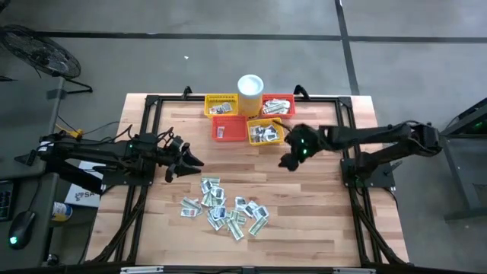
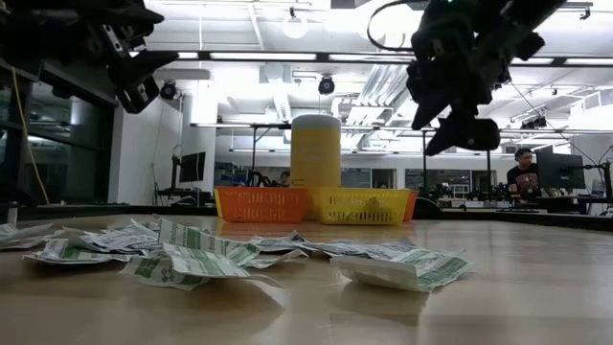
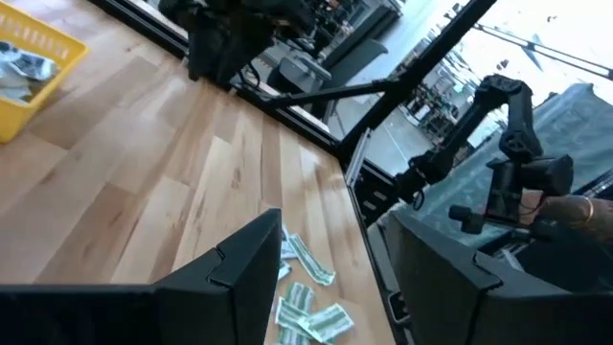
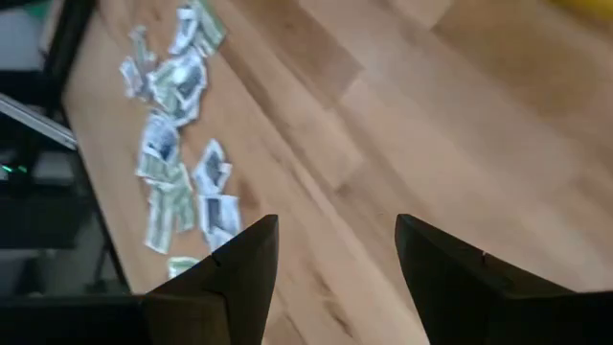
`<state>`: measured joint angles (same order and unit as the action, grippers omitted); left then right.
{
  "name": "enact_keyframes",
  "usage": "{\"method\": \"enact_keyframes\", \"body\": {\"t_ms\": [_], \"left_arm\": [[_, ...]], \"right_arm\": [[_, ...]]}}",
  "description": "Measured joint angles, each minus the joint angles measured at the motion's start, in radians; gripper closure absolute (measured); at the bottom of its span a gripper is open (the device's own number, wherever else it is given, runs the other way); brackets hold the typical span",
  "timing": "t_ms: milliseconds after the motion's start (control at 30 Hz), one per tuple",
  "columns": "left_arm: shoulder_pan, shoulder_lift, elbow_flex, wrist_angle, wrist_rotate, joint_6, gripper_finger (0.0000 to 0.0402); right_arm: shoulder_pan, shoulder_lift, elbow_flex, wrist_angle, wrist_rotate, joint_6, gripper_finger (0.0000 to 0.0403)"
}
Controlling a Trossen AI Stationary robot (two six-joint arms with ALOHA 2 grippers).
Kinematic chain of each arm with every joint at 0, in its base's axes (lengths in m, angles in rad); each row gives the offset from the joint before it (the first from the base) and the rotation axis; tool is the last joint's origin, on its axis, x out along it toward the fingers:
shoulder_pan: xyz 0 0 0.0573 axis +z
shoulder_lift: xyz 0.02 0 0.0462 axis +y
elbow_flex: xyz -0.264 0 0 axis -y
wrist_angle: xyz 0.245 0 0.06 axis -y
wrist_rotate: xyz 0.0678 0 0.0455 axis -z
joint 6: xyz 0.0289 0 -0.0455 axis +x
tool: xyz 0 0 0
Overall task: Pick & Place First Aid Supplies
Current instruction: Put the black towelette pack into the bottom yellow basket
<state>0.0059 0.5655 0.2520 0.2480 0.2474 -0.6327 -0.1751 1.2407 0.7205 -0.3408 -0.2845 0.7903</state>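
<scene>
The first aid supplies (image 1: 224, 207) are small white and green sachets lying loose in a heap on the wooden table, near its front middle. They also show in the right wrist view (image 4: 177, 144) and the left wrist view (image 3: 306, 307). My left gripper (image 1: 194, 162) hangs open above the table, left of the heap and pointing level toward the right (image 3: 335, 278). My right gripper (image 1: 288, 162) is open in the air between the baskets and the heap, slanting down (image 4: 335, 259). Neither gripper has anything between its fingers.
Several small mesh baskets stand at the far middle: yellow (image 1: 221, 105), red-orange (image 1: 278, 105), red (image 1: 228, 128) and yellow (image 1: 265, 132), some holding sachets. A tall yellow container with a white lid (image 1: 250, 85) stands behind them. Black frame rails (image 1: 144, 137) run along the table's sides.
</scene>
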Motion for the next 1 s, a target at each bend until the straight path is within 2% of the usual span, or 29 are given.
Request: {"method": "enact_keyframes", "body": {"t_ms": [233,433,600,1000], "left_arm": [[0.000,0.000,0.000,-0.020,0.013,0.000,0.0211],[0.000,0.000,0.000,-0.019,0.014,0.000,0.0211],[0.000,0.000,0.000,-0.020,0.014,0.000,0.0211],[0.000,0.000,0.000,-0.020,0.034,0.000,0.0211]], "right_arm": [[0.162,0.014,-0.125,0.281,0.091,0.190,0.0199],[0.282,0.094,-0.163,0.385,0.143,0.285,0.0199],[0.344,0.212,-0.160,0.523,0.132,0.310,0.0199],[0.402,0.462,-0.158,0.842,0.039,0.311,0.0199]]}}
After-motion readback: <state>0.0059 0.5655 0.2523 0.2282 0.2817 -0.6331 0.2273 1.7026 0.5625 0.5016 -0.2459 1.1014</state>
